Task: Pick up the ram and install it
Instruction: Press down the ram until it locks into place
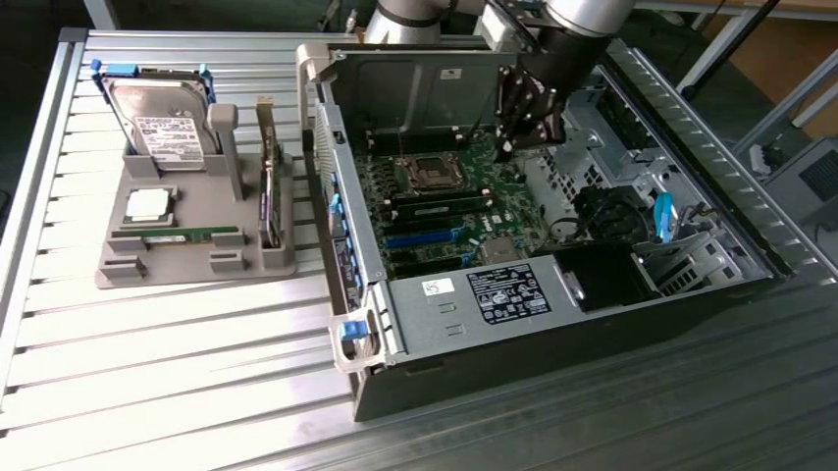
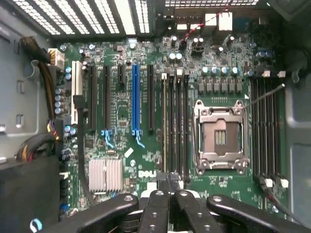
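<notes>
The pincer [image 2: 170,187] is pressed together above the motherboard [image 2: 146,121], inside the open computer case [image 1: 392,324], its tips meeting just over the memory slots [image 2: 175,126]; one empty CPU socket [image 2: 221,136] lies just beside those slots; one ram [image 1: 190,235] lies flat in the grey holder [image 1: 196,260] on the slatted surface [image 1: 157,392], well apart from the pincer, outside the case; the holder also carries one hard drive [image 1: 157,118], one silver CPU chip [image 1: 147,203] and one upright card [image 1: 271,196], seen edge-on and hard to make out.
</notes>
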You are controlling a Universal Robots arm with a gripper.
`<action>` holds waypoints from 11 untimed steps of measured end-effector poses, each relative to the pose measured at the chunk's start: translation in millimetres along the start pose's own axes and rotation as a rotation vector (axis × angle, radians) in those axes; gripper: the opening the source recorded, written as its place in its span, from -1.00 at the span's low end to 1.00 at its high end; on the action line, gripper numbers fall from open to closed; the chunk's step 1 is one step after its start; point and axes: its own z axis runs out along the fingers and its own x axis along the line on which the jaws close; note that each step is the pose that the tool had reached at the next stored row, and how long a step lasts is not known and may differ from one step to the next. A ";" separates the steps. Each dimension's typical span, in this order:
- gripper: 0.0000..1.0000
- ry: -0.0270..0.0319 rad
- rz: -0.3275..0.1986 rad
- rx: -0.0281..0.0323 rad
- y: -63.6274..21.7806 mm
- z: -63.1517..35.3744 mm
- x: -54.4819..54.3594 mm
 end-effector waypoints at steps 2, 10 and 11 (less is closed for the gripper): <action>-0.82 0.0001 0.000 -0.0013 -6.3 -5.9 0.1; -0.82 -0.0037 0.000 -0.0042 -18.6 -35.9 0.6; -0.82 -0.0038 0.000 -0.0041 -18.6 -35.9 0.6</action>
